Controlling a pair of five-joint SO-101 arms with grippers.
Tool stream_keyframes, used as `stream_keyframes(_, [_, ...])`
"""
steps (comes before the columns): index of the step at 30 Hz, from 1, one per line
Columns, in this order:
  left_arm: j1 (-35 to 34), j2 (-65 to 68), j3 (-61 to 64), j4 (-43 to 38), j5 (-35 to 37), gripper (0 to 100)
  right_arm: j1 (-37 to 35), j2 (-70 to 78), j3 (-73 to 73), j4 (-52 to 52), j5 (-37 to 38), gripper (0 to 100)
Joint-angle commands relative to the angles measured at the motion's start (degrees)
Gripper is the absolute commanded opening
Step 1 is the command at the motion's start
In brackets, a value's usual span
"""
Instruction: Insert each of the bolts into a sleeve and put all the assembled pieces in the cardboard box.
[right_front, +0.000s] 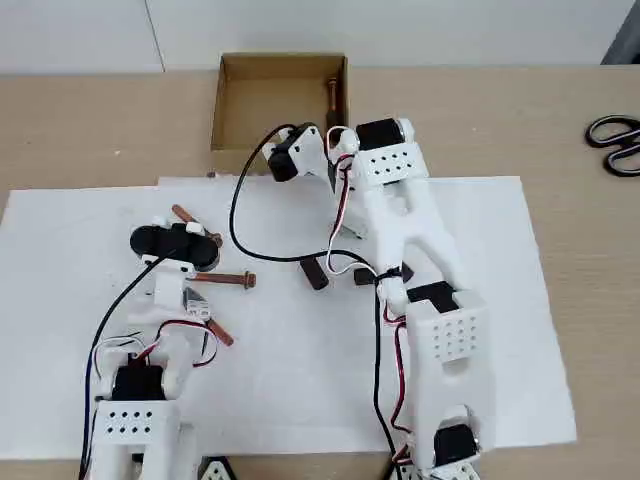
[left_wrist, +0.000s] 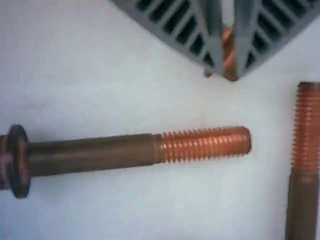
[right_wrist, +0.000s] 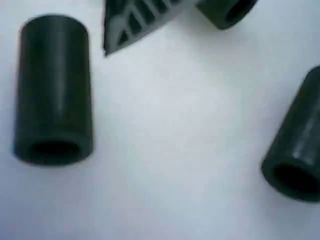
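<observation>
bolt (left_wrist: 125, 150): coppery metal, threaded tip | sleeve (right_wrist: 52, 90): matt black, probably plastic | box (right_front: 265, 110): cardboard

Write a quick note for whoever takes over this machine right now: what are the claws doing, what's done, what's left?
Left gripper: seems shut on a bolt. Right gripper: low over three sleeves; open or shut, unclear.
Two loose bolts lie on the white paper by the left gripper.
Done: one assembled piece lies in the cardboard box.
Left: three bolts to sleeve and box.
</observation>
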Motion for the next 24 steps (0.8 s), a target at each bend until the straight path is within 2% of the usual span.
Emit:
stream_keyframes(1, [-0.4, -0.8, -0.6, 0.4, -0.2, 1, -0.7, 1.2, -0.3, -0.6, 0.4, 15.9])
stream_keyframes(10, [-0.3, -0.8, -0.6, 0.4, -0.2, 1, -1.1, 5.4, -0.4, -3.9, 0.4, 15.5])
stream_keyframes(17, [-0.3, -0.8, -0.6, 0.4, -0.2, 1, -1.0, 8.4, -0.4, -4.2, 0.6, 2.5])
stream_keyframes(24, [-0.3, -0.8, -0.6, 0.3, -0.2, 1, -1.6, 4.7, -3.1, -0.2, 0.2, 1.4])
